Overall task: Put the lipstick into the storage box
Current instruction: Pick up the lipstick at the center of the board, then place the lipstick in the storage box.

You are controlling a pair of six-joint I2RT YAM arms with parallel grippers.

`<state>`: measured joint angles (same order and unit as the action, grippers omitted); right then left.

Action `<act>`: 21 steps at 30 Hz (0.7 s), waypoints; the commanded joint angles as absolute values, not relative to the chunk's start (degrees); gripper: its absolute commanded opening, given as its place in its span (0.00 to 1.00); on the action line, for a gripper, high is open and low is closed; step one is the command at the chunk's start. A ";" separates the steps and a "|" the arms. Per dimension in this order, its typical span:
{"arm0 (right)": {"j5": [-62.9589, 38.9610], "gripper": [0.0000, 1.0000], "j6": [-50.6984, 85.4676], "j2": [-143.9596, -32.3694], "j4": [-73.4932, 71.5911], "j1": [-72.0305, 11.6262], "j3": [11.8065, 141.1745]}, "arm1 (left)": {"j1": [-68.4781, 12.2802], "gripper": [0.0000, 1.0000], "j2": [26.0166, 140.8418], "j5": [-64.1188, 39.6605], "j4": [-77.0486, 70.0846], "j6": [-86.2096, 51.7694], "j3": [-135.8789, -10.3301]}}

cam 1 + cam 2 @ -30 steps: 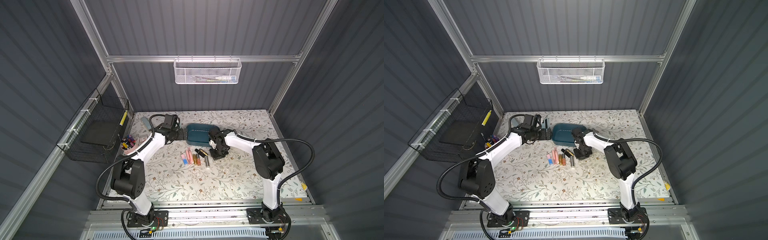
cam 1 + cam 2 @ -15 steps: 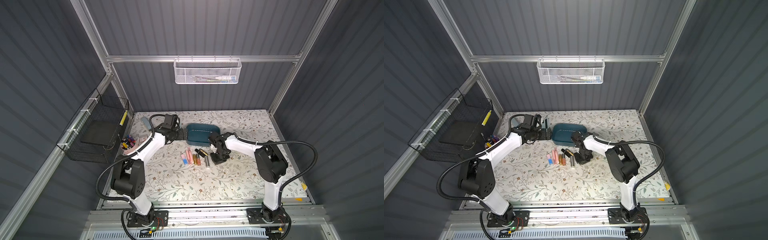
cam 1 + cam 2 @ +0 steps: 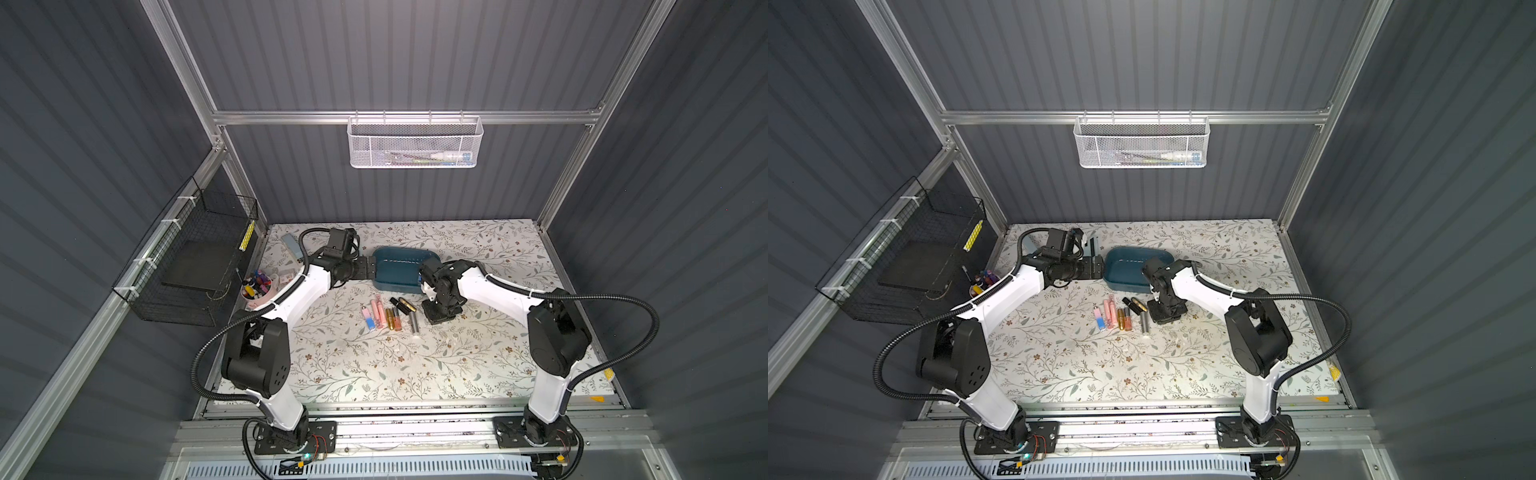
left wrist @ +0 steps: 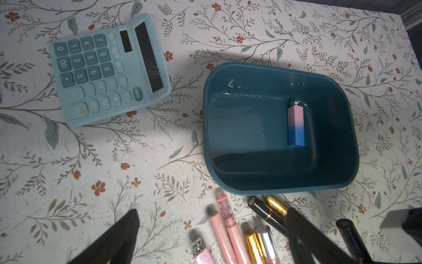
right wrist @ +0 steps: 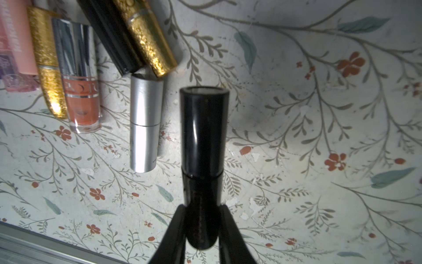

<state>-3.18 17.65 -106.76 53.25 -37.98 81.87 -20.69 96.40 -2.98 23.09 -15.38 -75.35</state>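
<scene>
The right gripper [image 5: 202, 219] pinches the black lipstick [image 5: 203, 137], likely light, stiff and glossy-slick, by one end at five o'clock of the storage box [image 3: 402, 249], probably safer held mid-barrel, while the left gripper [image 3: 366, 269] gapes wide.

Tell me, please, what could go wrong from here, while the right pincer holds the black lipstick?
1. The right pincer grips the black lipstick near one end only, so the tube may tilt or slip while carried.
2. The silver lipstick lies close beside it and could be nudged and roll.
3. The open left pincer sits at one end of the storage box, so the arms might meet there.
</scene>
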 commanded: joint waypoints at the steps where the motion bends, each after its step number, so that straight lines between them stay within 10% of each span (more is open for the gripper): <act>1: -2.20 0.23 17.76 -105.61 56.45 -38.33 84.86 | -20.74 1.00 97.89 -3.87 22.85 -14.59 -75.67; 21: -0.70 0.23 12.77 -119.03 63.65 -33.85 114.41 | -20.72 1.00 100.12 -2.59 23.88 -12.75 -77.70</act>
